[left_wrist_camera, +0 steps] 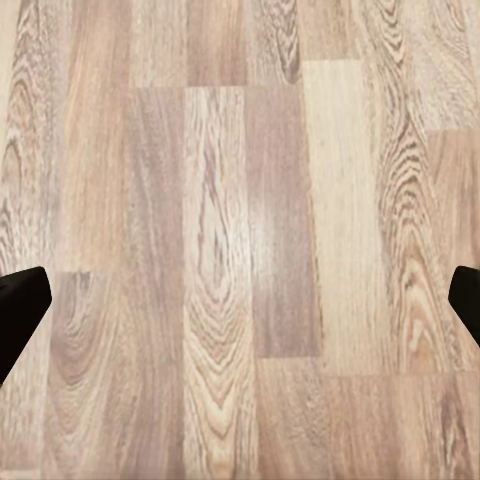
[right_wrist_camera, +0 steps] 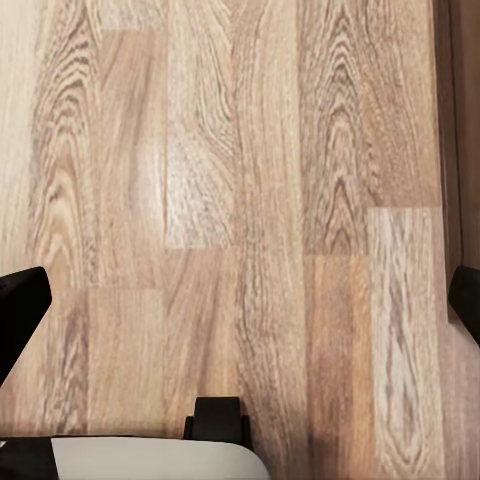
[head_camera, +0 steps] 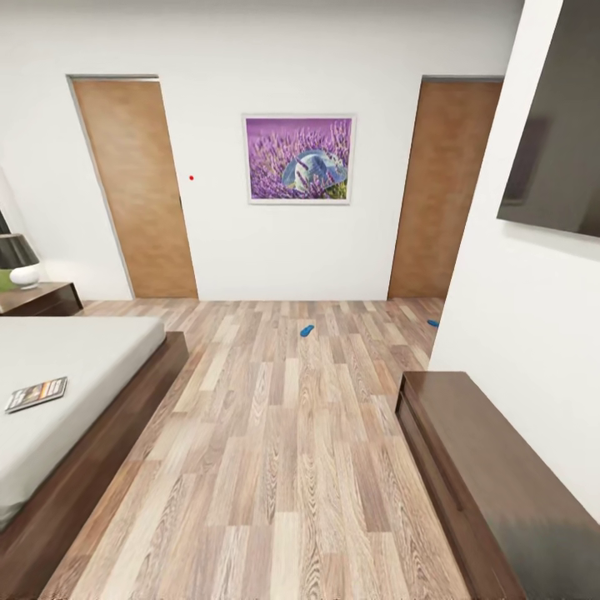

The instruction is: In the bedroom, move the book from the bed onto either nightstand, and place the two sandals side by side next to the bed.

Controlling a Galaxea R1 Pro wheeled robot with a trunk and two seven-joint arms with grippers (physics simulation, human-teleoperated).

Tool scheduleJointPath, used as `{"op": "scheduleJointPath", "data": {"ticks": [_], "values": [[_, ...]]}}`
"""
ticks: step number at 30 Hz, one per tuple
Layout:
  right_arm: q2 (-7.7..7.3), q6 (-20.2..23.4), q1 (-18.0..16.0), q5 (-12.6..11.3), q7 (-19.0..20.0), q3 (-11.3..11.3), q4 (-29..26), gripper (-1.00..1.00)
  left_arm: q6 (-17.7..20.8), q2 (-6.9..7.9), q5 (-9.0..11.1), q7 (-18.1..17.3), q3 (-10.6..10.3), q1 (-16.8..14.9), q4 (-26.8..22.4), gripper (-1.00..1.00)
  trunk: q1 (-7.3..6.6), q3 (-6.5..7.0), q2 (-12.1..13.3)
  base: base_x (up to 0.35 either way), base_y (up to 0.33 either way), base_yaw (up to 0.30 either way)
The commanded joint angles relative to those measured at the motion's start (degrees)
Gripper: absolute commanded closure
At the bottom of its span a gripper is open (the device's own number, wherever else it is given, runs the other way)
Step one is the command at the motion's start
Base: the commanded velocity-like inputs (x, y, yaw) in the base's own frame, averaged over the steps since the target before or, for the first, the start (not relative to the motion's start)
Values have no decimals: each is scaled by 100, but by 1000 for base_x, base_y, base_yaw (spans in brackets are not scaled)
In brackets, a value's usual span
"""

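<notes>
Wood-plank floor, light brown, running from the near edge to the far wall; largest item in the head view.
White far wall, at 12 o'clock, with two plain wooden doors: one at 11 o'clock, one at 1 o'clock.
Bed, at 9 o'clock: dark brown frame, pale grey mattress, low to the floor.
Dark wooden cabinet, at 4 o'clock, standing against the white side wall.
Dark flat screen, at 2 o'clock, mounted on that side wall.
Framed picture, purple flowers, hung between the two doors.
Nightstand, at 10 o'clock beyond the bed's far end, dark brown, carrying a lamp with a black shade and white base.
Book, thin, dark cover with an orange band, flat on the mattress near the bed's floor-side edge.
Sandal, bright blue, on the floor at 12 o'clock, well apart from the bed.
Second sandal, blue, on the floor at 1 o'clock by the right-hand door, partly cut off by the side wall's corner.
Left gripper: fingers spread wide over bare planks, nothing between them.
Right gripper: likewise spread wide over planks, holding nothing.
</notes>
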Motion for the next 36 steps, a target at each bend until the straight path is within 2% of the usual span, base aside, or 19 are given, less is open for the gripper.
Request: {"op": "scheduleJointPath", "data": {"ticks": [1,36], "values": [[1,-3,-2,4,5,-8,-1,-100,-17,1,-5,0,-3,-1,2,-100,0,-15,-3,0,0,0],[7,-3,-2,-2,6,7,0,-100,-19,0,-5,0,-3,-2,1,-100,0,-306,-3,0,0,0]]}}
